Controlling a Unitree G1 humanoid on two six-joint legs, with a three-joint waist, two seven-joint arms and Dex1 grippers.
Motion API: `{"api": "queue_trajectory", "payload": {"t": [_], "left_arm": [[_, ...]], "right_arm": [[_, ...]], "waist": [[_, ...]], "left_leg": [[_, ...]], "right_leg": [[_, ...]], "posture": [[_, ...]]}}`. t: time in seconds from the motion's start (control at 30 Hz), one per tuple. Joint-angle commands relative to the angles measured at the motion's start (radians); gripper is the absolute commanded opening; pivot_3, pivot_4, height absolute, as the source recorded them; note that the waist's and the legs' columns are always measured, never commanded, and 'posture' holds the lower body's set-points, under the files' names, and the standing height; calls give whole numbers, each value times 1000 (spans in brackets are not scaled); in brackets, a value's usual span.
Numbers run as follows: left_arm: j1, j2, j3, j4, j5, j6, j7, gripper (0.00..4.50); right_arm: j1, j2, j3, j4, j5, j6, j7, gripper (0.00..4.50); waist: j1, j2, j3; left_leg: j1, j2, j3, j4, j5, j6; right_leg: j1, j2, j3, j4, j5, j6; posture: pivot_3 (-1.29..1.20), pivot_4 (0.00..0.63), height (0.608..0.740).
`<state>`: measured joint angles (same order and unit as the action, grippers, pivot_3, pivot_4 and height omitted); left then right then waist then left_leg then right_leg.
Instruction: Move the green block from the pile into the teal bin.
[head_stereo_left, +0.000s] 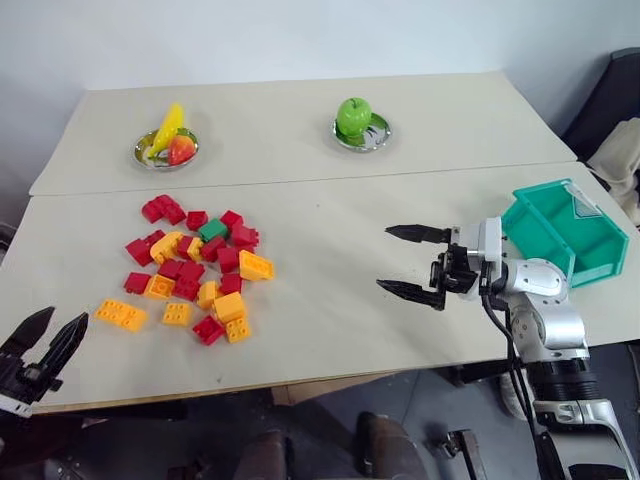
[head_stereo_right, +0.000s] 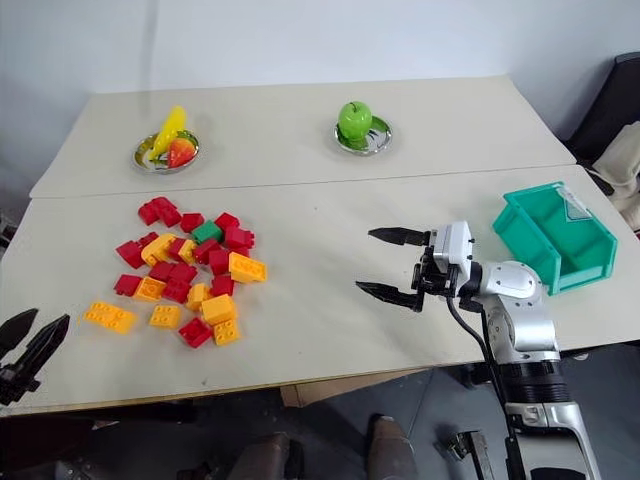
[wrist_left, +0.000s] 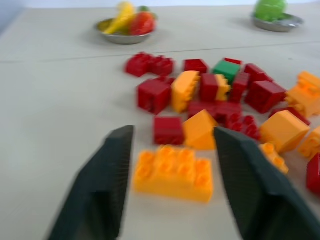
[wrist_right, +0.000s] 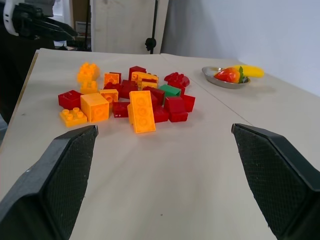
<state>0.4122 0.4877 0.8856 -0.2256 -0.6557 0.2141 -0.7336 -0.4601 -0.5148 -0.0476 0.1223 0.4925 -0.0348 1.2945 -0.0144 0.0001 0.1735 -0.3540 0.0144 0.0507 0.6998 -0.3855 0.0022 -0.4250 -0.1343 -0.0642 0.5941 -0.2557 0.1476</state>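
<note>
Green against reds and yellows, the green block (head_stereo_left: 212, 229) sits in the far part of the pile (head_stereo_left: 192, 272), on the left half of the beige table (head_stereo_left: 330, 300), with red bricks touching it on both sides. From the head views, the teal bin (head_stereo_left: 563, 232) stands at the table's right edge, well apart from the pile, its sloped opening facing up and to the right. The right gripper (head_stereo_left: 413, 263) hangs over bare tabletop just left of the bin, pointing left toward the pile, jaws spread wide with nothing between them. The left gripper (head_stereo_left: 44, 335) is at the near left corner, just inside the table's edge, fingers parted and empty. On the far table a steel dish holds a green apple (head_stereo_left: 353, 116), and another dish (head_stereo_left: 166, 150) to its left holds a banana and a strawberry.

Through the left wrist view, the left gripper's two fingers (wrist_left: 102, 190) stand apart, framing an orange brick (wrist_left: 172, 173) without touching it; the green block (wrist_left: 226, 69) lies beyond, at the far side of the heap.

Through the right wrist view, the wide-set fingers (wrist_right: 55, 180) frame open table, with the pile (wrist_right: 125, 100) farther off and the green block (wrist_right: 170, 90) toward its right side.
</note>
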Motion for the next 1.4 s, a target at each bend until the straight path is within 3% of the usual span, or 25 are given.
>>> {"api": "queue_trajectory", "payload": {"t": [0.03,0.07,0.2,0.4,0.57,0.73,1.0,1.27,1.4], "left_arm": [[-16,33,-18,-38,-9,-3,4,4122],[-42,47,-43,-50,-33,25,7,4433],[-186,154,-203,-48,-17,127,4,4471],[-677,311,-553,192,169,274,50,4471],[-985,344,-788,408,282,368,-47,4471],[-1183,335,-893,640,410,307,-69,4471],[-1312,350,-945,802,491,269,-197,2057],[-1342,384,-990,791,516,353,-369,2057],[-1345,375,-1022,808,565,339,-363,2229]], "right_arm": [[-17,3,-8,2,6,-22,10,4500],[-21,4,-7,6,7,-22,10,4500],[-31,7,-5,14,5,-23,9,4500],[-26,13,-7,2,3,-23,-3,4500],[-2,20,-17,-28,1,-24,-37,4500],[33,31,-20,-68,1,-25,-83,4500],[80,31,-21,-127,8,-18,-134,4500],[108,30,-20,-159,11,-16,-156,4500],[110,32,-18,-161,13,-17,-160,4500]], "waist": [[6,0,0],[8,0,0],[18,0,0],[10,0,0],[-15,0,0],[-27,0,0],[-16,0,0],[-13,-1,0],[-13,-1,0]], "left_leg": [[0,0,0,0,0,0],[0,0,0,0,0,0],[0,0,-1,1,0,0],[0,-1,1,0,0,0],[1,-1,4,-2,0,0],[1,1,5,-2,1,-1],[1,1,5,-1,1,-1],[0,1,5,0,1,-1],[0,1,5,0,1,-1]], "right_leg": [[0,0,0,0,0,0],[0,0,0,0,0,0],[0,0,0,2,0,-1],[0,1,-2,3,1,-1],[-2,1,-7,2,1,-1],[-2,1,-12,1,1,-1],[-2,1,-12,1,1,-1],[-1,0,-12,2,1,-1],[-2,1,-12,2,1,-1]], "posture": [[0,150,740],[0,150,740],[0,150,740],[0,150,740],[0,150,740],[0,150,740],[0,150,740],[0,150,740],[0,150,740]]}}
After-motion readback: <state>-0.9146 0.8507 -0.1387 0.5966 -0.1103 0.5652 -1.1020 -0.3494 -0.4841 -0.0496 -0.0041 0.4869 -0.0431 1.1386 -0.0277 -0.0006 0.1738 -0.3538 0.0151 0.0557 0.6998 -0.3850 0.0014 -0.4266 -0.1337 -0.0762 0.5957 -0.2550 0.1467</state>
